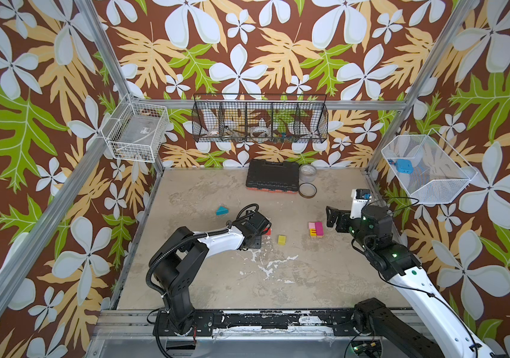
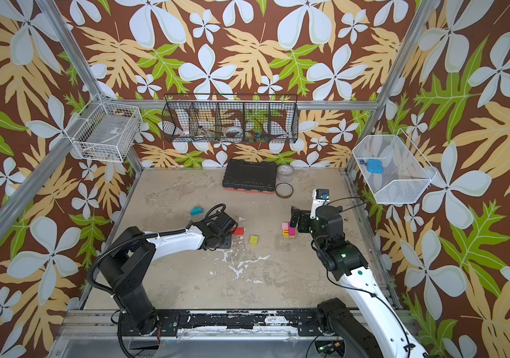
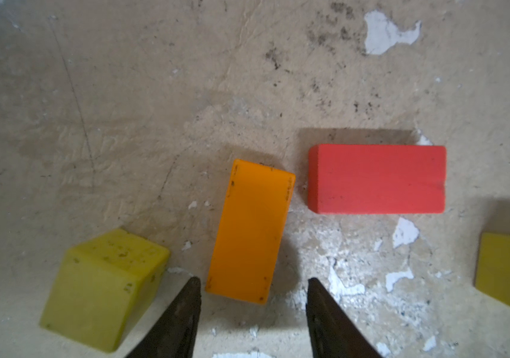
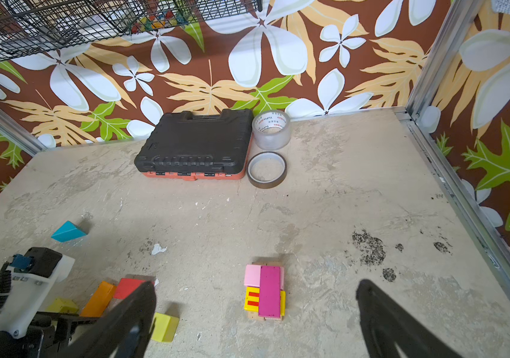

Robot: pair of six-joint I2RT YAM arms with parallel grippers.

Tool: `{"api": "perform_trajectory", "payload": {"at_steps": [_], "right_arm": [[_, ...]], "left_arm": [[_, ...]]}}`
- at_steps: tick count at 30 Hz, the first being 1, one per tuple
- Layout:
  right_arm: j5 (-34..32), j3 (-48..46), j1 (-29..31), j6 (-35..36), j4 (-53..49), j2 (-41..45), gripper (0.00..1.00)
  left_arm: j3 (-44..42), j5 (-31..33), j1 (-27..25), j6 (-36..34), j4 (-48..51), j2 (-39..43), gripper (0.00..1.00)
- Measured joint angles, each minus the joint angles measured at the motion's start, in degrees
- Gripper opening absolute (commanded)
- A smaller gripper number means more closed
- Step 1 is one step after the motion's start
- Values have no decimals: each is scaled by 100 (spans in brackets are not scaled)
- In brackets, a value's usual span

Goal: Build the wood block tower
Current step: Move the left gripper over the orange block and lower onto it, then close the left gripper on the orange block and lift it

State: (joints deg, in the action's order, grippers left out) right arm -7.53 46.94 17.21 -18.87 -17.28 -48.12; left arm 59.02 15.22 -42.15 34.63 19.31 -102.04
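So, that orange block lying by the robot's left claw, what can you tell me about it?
The orange block is a long rectangular brick, smooth like painted wood, with small dark scuffs at its edges. It lies flat on the worn beige table, not stacked. Its near end sits between the open fingertips of the left gripper, which seem not to touch it. A red block lies crosswise just off its far corner, a yellow cube apart on the other side.

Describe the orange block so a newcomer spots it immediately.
Find the left gripper, low over the table. The orange block lies flat just ahead of it, between a yellow cube and a red brick. It is the only orange piece, a slim brick.
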Motion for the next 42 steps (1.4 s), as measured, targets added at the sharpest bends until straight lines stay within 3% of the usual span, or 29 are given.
{"api": "perform_trajectory", "payload": {"at_steps": [10, 26, 29, 35, 42], "right_arm": [[-4, 0, 0, 0, -20, 7, 100], [-24, 0, 0, -2, -37, 15, 100], [-22, -11, 0, -2, -31, 42, 100], [-33, -26, -2, -2, -26, 57, 100], [-39, -42, 0, -2, -35, 81, 100]], "left_arm": [[444, 417, 0, -17, 131, -389, 55], [643, 494, -11, -17, -31, -684, 32], [610, 503, -11, -11, -63, -660, 27], [470, 509, -11, 120, 136, -472, 26], [442, 557, -17, 304, 544, 188, 20]]}}
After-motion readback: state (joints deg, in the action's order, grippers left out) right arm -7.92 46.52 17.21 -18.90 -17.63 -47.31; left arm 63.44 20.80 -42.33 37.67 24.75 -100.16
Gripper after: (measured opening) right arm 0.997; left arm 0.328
